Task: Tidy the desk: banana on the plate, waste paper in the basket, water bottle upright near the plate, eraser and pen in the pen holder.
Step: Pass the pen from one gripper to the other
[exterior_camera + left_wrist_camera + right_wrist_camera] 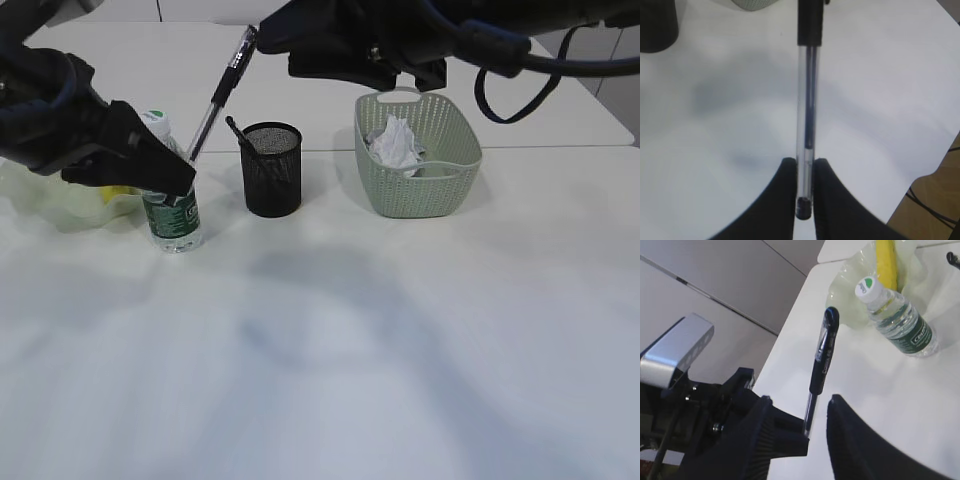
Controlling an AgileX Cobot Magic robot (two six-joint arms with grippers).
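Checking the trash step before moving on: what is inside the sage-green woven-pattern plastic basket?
A crumpled ball of white paper lies inside the sage-green perforated plastic basket. The basket's near wall hides its floor, so anything lower down cannot be seen.

A: Bright, even light from above; soft grey shadows spread over the desk (pixel 400 350) toward six o'clock.
B: Wrist views blur up close, with dark fingers (pixel 770 210) unfocused at six o'clock.
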